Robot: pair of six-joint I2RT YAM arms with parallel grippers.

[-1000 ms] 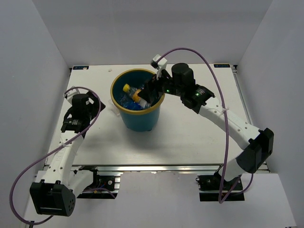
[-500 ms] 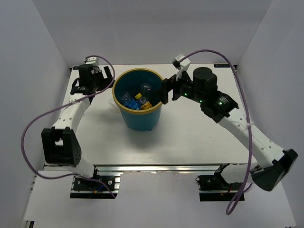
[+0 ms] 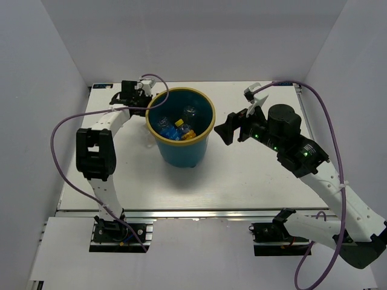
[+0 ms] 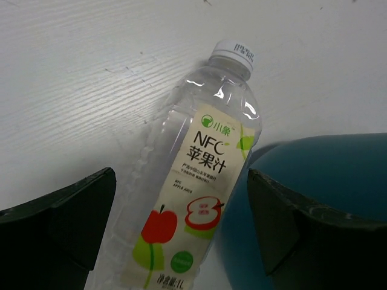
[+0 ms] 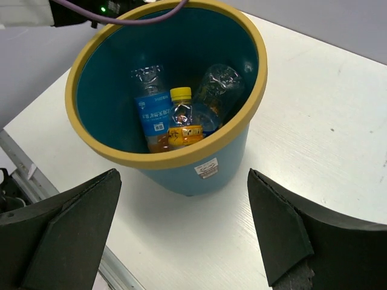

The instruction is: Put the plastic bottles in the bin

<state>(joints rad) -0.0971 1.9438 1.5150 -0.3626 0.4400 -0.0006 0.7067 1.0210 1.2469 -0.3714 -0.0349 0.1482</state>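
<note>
The teal bin [image 3: 181,154] with a yellowish rim stands mid-table. Inside it lie a clear bottle with a blue label [image 5: 151,106], an orange bottle with a yellow cap [image 5: 181,127] and another clear bottle [image 5: 221,84]. A clear bottle with a white-green label [image 4: 199,157] lies on the table against the bin's wall [image 4: 314,175]. My left gripper [image 4: 181,181] is open, its jaws on either side of this bottle's lower part; in the top view it [image 3: 134,95] is at the bin's far-left rim. My right gripper [image 3: 227,128] is open and empty, right of the bin [image 5: 181,158].
White walls close in the table on the left, back and right. The purple cables loop above both arms. The table's metal front rail [image 3: 199,212] runs along the near edge.
My left arm swung from the near left to the bin's far-left side. My right gripper drew back from over the bin to its right; the orange bottle now lies inside.
</note>
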